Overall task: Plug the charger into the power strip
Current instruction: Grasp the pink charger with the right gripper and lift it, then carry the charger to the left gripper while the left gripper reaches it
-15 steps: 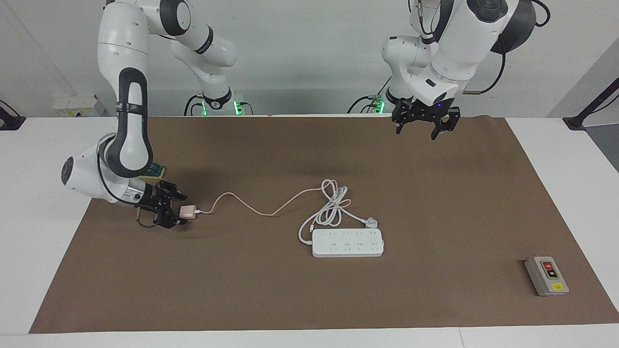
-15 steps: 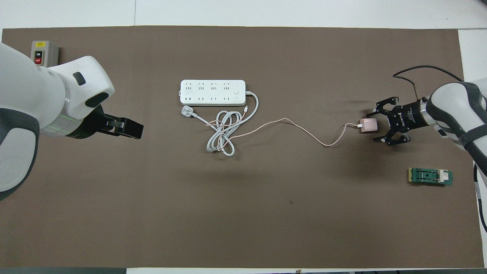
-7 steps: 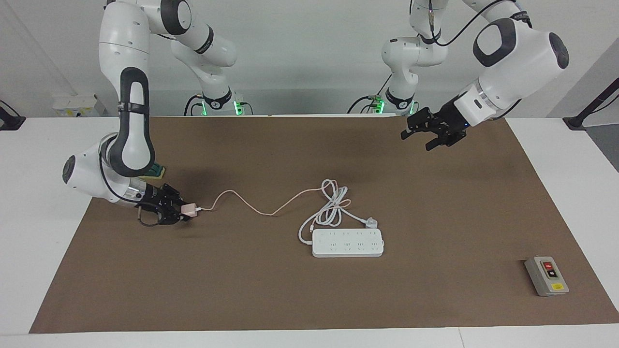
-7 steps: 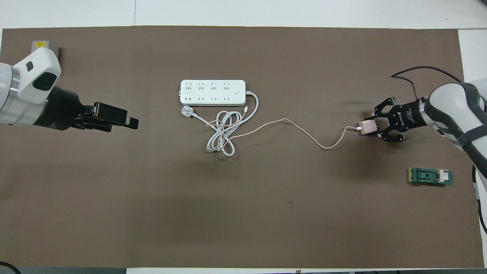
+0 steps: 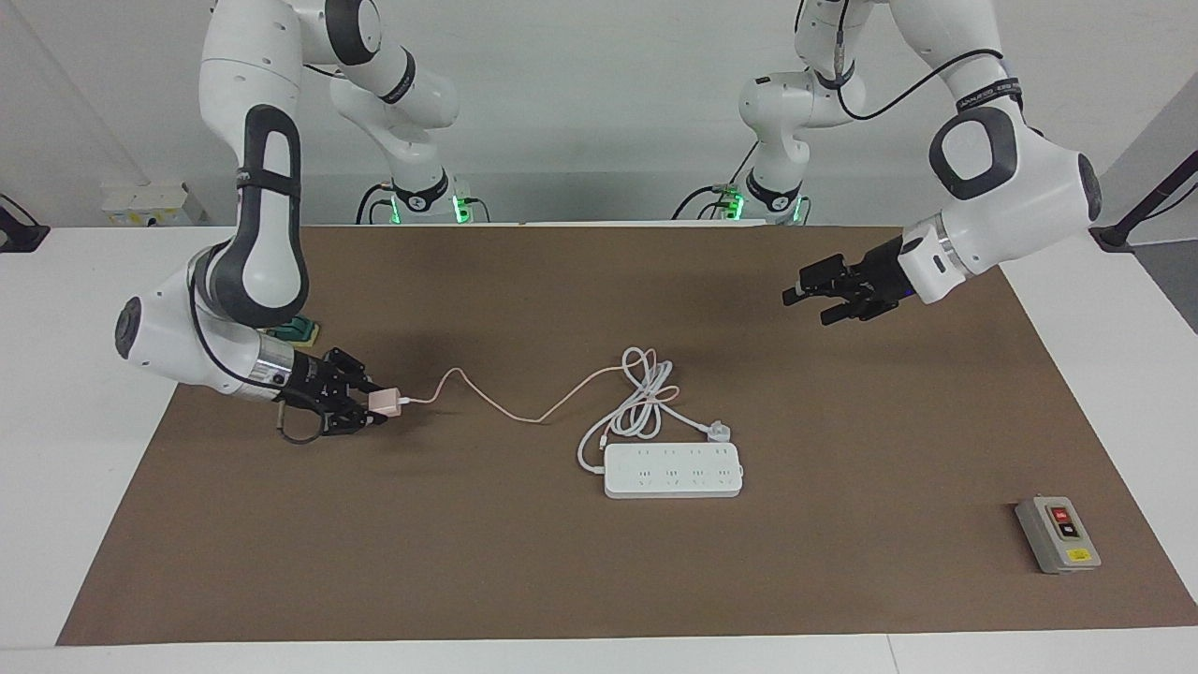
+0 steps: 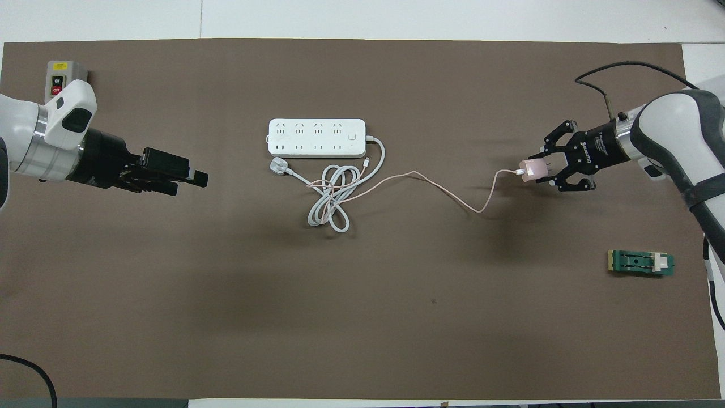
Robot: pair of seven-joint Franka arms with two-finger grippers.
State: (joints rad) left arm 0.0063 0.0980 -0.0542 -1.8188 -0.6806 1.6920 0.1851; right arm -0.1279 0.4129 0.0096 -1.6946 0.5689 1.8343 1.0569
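Brown mat [image 5: 842, 562] [image 6: 226, 317] covers most of the tabletop [image 5: 56, 281].

Power strip [image 5: 673, 470] [image 6: 316, 137] lies flat on the mat near its middle, sockets up; taken as the landmark. Its thick white cord [image 5: 636, 412] [image 6: 334, 198] is coiled just beside it, on the side nearer the robots, and the cord's white plug [image 5: 718, 430] [image 6: 279, 165] lies loose by the strip.

Right gripper [image 5: 360, 404] [image 6: 546, 169] is low over the mat, well away from the strip toward the right arm's end; jaws clamped on the charger [image 5: 383, 401] [image 6: 531, 169], a small pink cube. Its pink cable [image 5: 496, 407] [image 6: 453, 195] trails across the mat into the cord coil.

Left gripper [image 5: 819, 298] [image 6: 190, 177] hangs in the air over bare mat, off toward the left arm's end from the strip; its jaws are wide apart.

Grey button box [image 5: 1058, 534] [image 6: 61, 78] sits at the left arm's end, farther from the robots than the strip. Small green part [image 5: 299, 328] [image 6: 641, 263] lies at the right arm's end, nearer the robots.
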